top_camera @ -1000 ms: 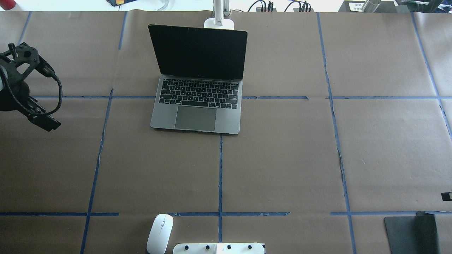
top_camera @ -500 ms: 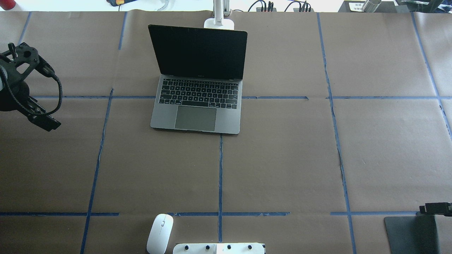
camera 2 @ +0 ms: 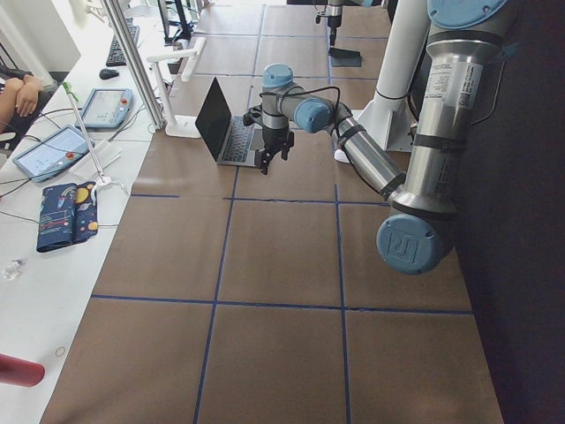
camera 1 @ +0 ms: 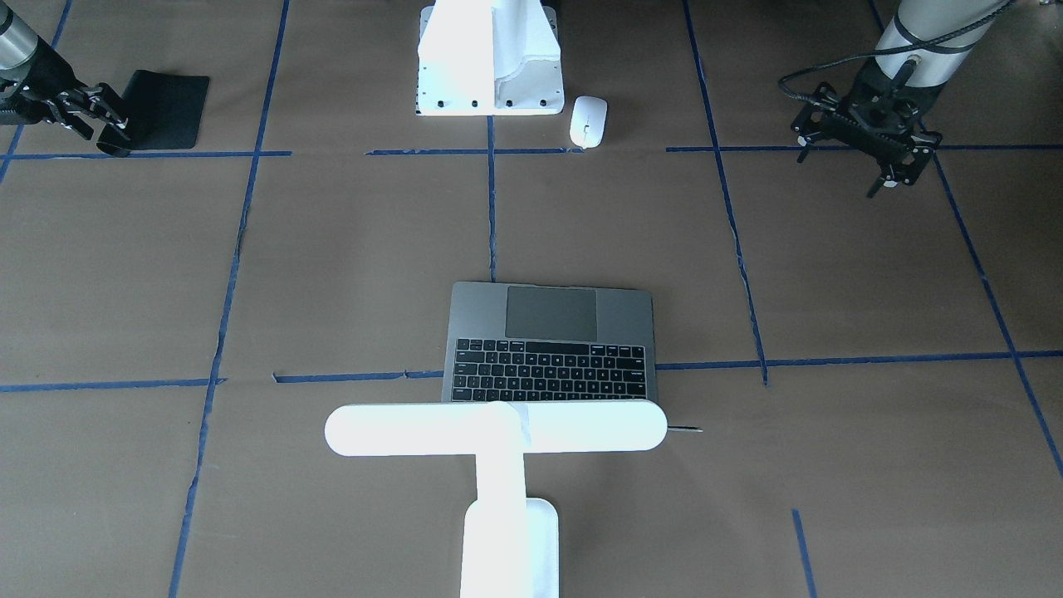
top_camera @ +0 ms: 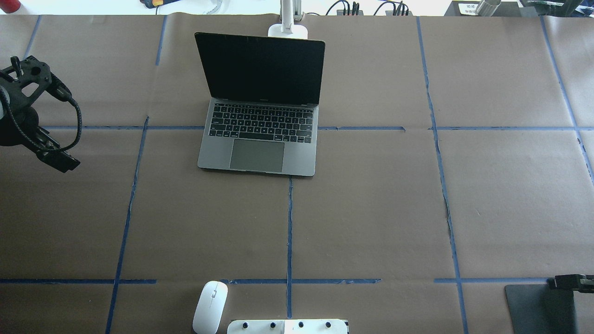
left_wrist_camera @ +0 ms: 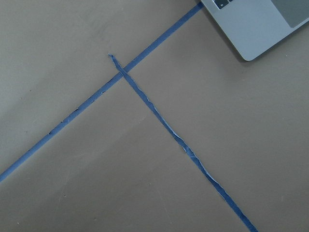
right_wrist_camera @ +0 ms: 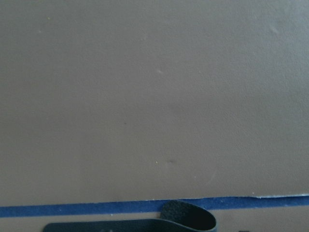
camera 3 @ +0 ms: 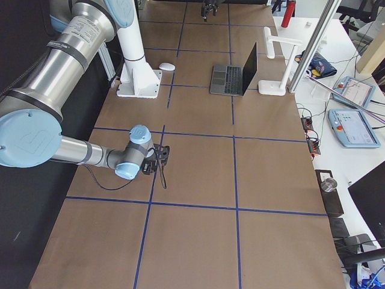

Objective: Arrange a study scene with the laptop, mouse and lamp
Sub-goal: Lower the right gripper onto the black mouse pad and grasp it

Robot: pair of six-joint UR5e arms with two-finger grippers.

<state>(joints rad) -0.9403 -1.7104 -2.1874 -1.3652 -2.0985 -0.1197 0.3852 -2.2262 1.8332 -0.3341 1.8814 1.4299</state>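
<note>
The laptop (top_camera: 260, 139) stands open at the table's middle back, screen dark; it also shows in the front view (camera 1: 550, 345). The white mouse (top_camera: 210, 307) lies at the near edge beside the robot's stand. The white T-shaped lamp (camera 1: 497, 428) stands behind the laptop lid, its base (top_camera: 287, 30) at the far edge. My left gripper (camera 1: 843, 170) hangs open and empty over bare table, left of the laptop. My right gripper (camera 1: 104, 131) looks open, low at the curled-up corner (right_wrist_camera: 188, 218) of the black mat (top_camera: 533, 308).
The white robot stand (top_camera: 287, 326) with bolt holes sits at the near edge, right of the mouse. Blue tape lines (top_camera: 289, 222) cross the brown paper cover. Cables and tablets lie beyond the far edge (camera 2: 62, 150).
My right gripper has come in from the right edge and down to the mat's top right corner. The left arm, laptop, mouse and lamp have stayed put.
</note>
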